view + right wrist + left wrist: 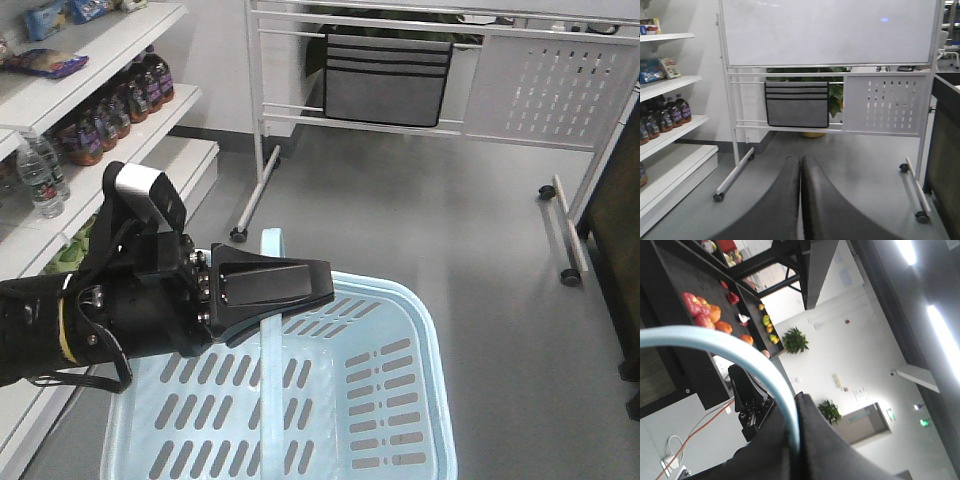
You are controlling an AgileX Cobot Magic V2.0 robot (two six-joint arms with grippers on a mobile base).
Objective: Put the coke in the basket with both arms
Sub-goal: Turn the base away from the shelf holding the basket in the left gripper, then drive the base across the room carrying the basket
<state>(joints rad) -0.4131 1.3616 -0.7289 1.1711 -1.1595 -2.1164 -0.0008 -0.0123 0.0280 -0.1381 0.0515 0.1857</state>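
Observation:
My left gripper (300,290) is shut on the light blue handle (272,340) of the light blue basket (415,400) and holds it above the grey floor. In the left wrist view the handle (735,347) arcs between the two black fingers (815,440) of that gripper (792,440). My right gripper (800,165) is shut and empty, pointing level toward a whiteboard. It does not show in the front view. Dark bottles (115,105) stand on the shelf at the left; I cannot tell if they are coke. The basket looks empty.
White shelves (100,60) with bottles and snack packs stand at the left. A wheeled whiteboard stand (430,70) with a grey pocket bag (385,80) stands ahead. A dark cabinet (615,230) is at the right.

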